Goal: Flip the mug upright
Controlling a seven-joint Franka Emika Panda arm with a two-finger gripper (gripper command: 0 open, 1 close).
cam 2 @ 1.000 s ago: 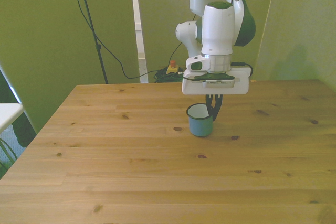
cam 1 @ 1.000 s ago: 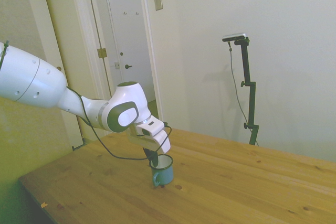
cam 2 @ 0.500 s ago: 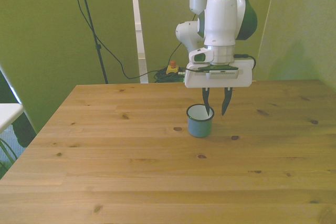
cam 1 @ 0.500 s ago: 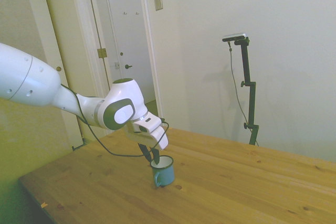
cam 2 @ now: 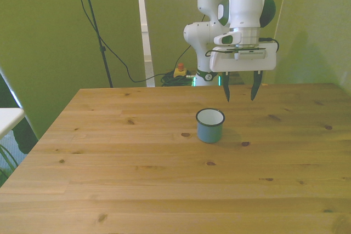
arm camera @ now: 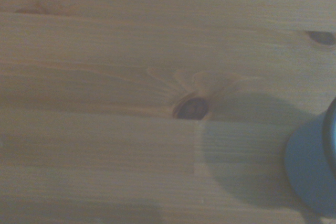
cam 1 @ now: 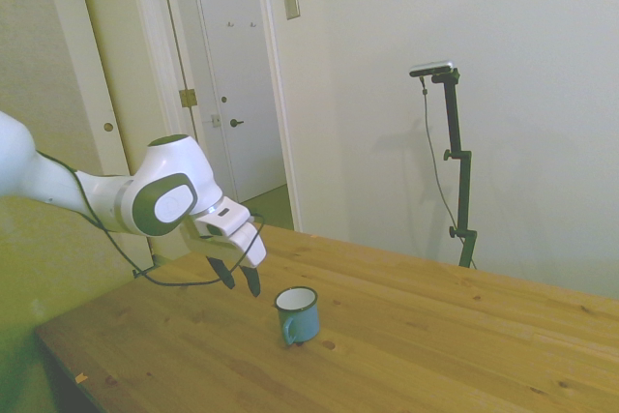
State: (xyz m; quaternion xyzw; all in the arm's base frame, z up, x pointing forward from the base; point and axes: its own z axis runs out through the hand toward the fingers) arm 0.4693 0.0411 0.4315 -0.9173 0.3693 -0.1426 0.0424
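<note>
The teal-green mug (cam 2: 210, 125) stands upright on the wooden table (cam 2: 137, 179), its white inside facing up. From the side I see the mug (cam 1: 298, 314) with its loop handle toward the camera. My gripper (cam 2: 240, 89) hangs open and empty in the air, above and behind the mug, toward the front view's right. In the side view the gripper (cam 1: 240, 280) sits left of the mug and apart from it. A blurred edge of the mug (arm camera: 315, 166) shows in the wrist view, with bare planks around it.
A white door (cam 1: 237, 74) and its frame stand behind the table in the side view. Cables (cam 2: 118, 58) hang behind the table's far edge in the front view. A white object (cam 2: 8, 119) sits off the table at the front view's left.
The gripper let go of the mug's rim, opened, then rose and drew back away from the mug. The mug stayed upright in place.
</note>
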